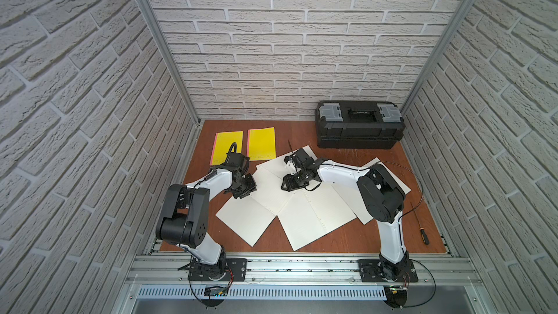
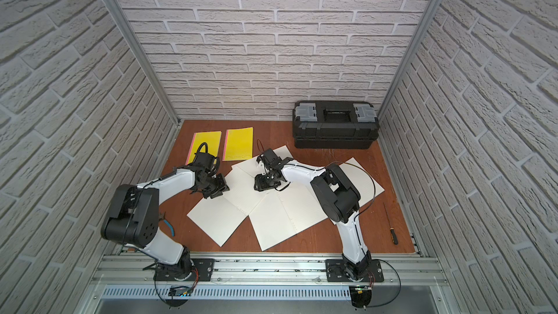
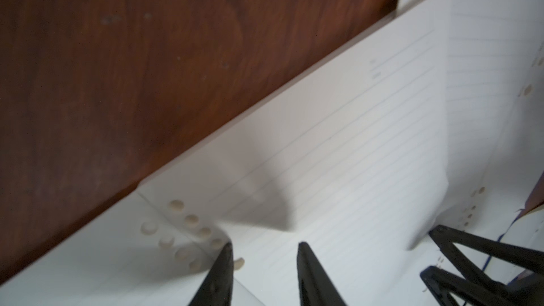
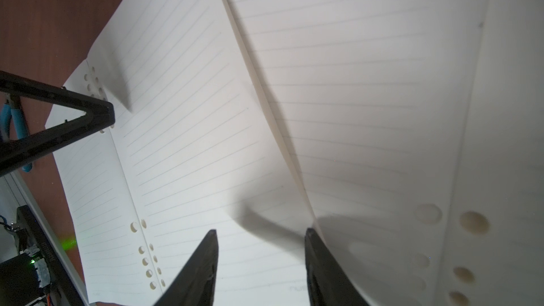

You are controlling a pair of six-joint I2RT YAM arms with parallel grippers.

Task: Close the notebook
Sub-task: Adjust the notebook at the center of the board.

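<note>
Left gripper [image 3: 265, 245] and right gripper [image 4: 260, 231] hover half-open, empty, over the open notebook [image 1: 250, 218]. Best slip 1 jaw under its lifted page [image 4: 191, 98].

Brown wood surface [image 1: 347, 237]. Back left: yellow notebook [image 1: 223, 143], 2nd yellow notebook [image 1: 261, 143] just beside, both shut. Back right: black toolbox [image 1: 359, 129]. Centre: open notebooks [image 1: 308, 222], white lined pgs, overlapping. Right edge: screwdriver [image 1: 419, 225]. Left edge: blue-handled pliers [image 2: 170, 228].
</note>
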